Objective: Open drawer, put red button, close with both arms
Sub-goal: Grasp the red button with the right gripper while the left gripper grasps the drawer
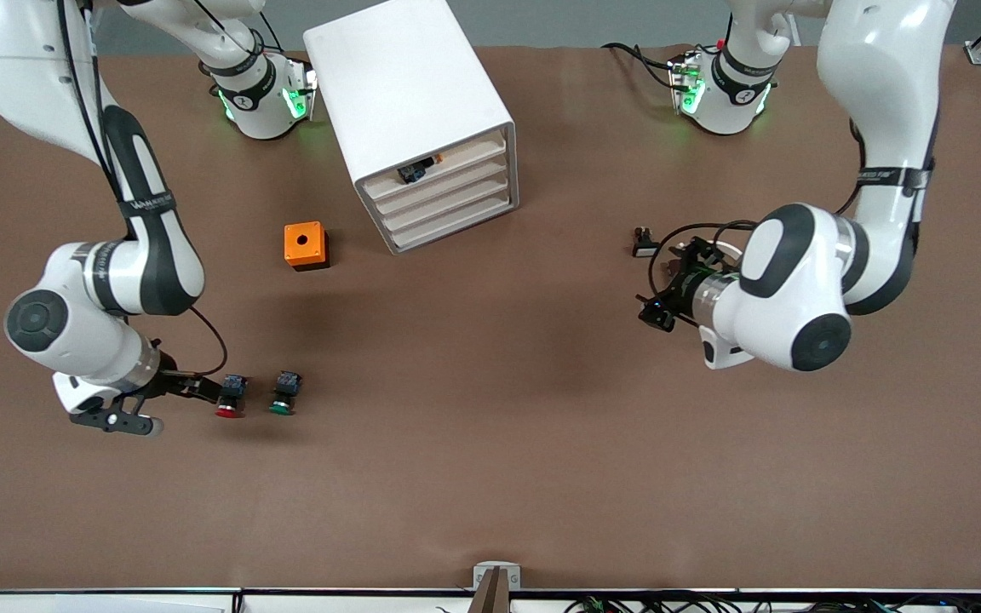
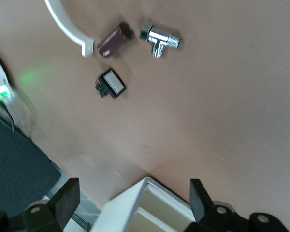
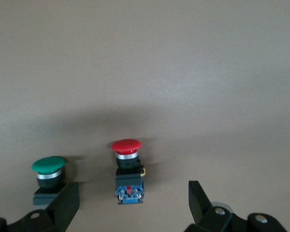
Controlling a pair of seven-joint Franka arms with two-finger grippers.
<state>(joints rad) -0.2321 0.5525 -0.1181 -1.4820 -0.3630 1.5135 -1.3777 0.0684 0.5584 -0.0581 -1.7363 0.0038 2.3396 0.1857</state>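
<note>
Red button stands low in the front view, toward the right arm's end of the surface, cap down-frame, green button just beside it. Right tool spread wide, still above the table and moving toward the red button, holding nothing. Drawer, second down in the white cabinet at upper middle, looks shut. Left tool is on the move, open and empty. Likely step: the approach to the red button. Next: close squarely on the body, clear of the green one. Arm-band lettering too small to read.
</note>
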